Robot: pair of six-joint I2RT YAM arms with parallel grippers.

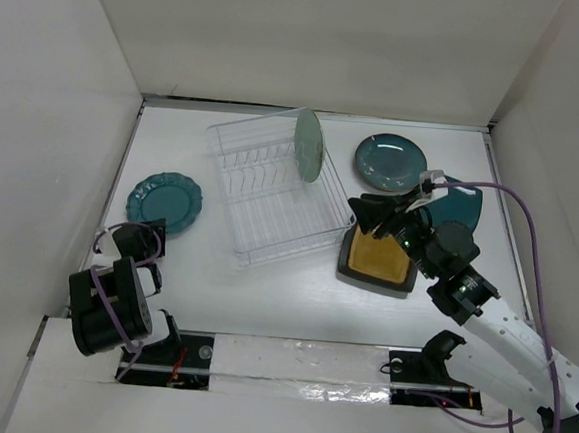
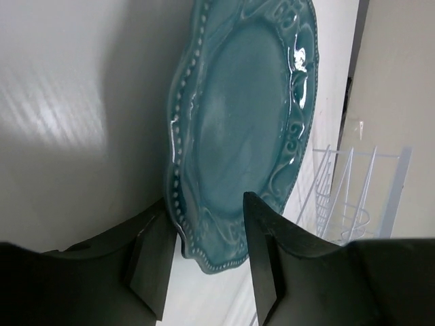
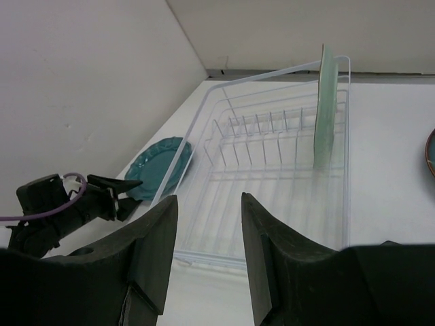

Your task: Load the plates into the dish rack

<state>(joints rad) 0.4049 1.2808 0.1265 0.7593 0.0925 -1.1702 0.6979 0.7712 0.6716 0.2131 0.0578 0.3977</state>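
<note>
Five plates, one dish rack (image 1: 260,214), two grippers counted.

Only the pale green plate (image 1: 308,146) was in the rack, standing on edge in a slot at the far right end. The other four lay flat on the table (image 1: 262,305): teal scalloped plate (image 1: 164,202) left of the rack, dark teal round plate (image 1: 390,161) to the rack's right at the back, teal square plate (image 1: 463,203) further right, amber square plate (image 1: 375,255) just off the rack's near right corner.

The left gripper (image 1: 150,238) sat at the scalloped plate's near edge. In the left wrist view its fingers (image 2: 153,261) straddled the beaded rim, one each side. They had not yet pinched it.

The right gripper (image 1: 372,215) hovered over the amber plate's far edge. Its fingers (image 3: 268,258) were spread, with only the rack seen through the gap.

The teal square plate was mostly hidden behind the right arm, with only its corners showing. The dark teal plate was cut to a sliver at the right wrist view's edge. The rack's clear ribs were hard to count.
</note>
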